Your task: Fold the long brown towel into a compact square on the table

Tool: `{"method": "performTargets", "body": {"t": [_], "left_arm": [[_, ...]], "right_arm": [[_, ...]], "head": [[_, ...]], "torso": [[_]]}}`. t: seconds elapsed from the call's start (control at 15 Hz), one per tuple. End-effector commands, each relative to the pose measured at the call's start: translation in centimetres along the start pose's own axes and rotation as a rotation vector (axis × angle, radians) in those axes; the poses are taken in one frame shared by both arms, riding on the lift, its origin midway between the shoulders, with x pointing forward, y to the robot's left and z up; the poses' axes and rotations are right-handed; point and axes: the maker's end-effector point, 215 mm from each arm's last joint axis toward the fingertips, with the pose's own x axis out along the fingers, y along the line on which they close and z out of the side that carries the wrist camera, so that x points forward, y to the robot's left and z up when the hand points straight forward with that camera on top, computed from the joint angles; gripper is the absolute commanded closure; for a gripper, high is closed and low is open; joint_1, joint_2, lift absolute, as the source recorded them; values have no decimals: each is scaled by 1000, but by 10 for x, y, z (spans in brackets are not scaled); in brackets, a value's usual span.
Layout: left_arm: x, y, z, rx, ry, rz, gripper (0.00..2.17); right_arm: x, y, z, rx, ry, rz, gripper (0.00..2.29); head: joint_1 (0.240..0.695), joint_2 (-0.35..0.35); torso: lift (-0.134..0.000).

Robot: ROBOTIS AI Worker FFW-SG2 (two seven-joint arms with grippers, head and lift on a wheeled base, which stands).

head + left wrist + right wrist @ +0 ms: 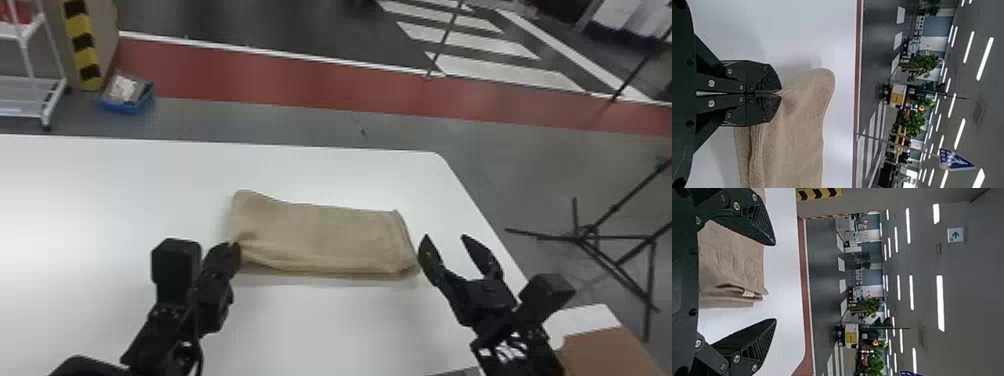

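The brown towel [320, 237] lies on the white table as a folded band running left to right, its near left part bunched. At its near left corner my left gripper [235, 246] is closed on the cloth. My right gripper [446, 240] stands open beside the towel's right end, with nothing between its fingers. In the left wrist view, the left gripper [779, 93] pinches a peak of the towel [793, 133]. In the right wrist view, layered edges of the towel [734, 266] show beyond the spread right gripper [774, 284].
The white table [100, 190] has its right edge just past my right gripper. A brown box [607, 352] stands at the lower right. On the floor are black tripod legs [580, 235], a blue tray [127, 97] and a white rack [30, 85].
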Motion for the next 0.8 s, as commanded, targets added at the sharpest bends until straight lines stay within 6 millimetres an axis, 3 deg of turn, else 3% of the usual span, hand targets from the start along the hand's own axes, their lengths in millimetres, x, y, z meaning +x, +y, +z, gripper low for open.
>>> {"method": "performTargets", "body": {"t": [0.0, 0.13, 0.33, 0.53, 0.6, 0.67, 0.73], "left_arm": [[-31, 47, 6, -1, -13, 67, 1831], [-58, 71, 5, -5, -18, 107, 1831], [-89, 77, -1, -4, -5, 121, 1828], [-97, 73, -9, 3, 19, 121, 1825], [-95, 74, -8, 12, 18, 128, 1727], [-93, 77, -5, 22, 5, 136, 1339], [-92, 81, 5, 27, -35, 144, 471]], "right_arm": [[6, 10, 2, -1, -5, 16, 221], [13, 22, 0, -1, -5, 34, 221], [23, 41, -1, -2, -3, 59, 221], [26, 52, -4, -1, 3, 73, 221], [26, 52, -5, -3, 3, 74, 221], [26, 52, -5, -1, 4, 73, 221], [25, 51, -7, 0, 7, 73, 221]], "head": [[695, -350], [695, -350], [695, -337], [695, -299], [695, -295], [695, -292], [695, -289]], "torso": [[-115], [-115], [-115], [-115], [-115], [-115], [-115]]}}
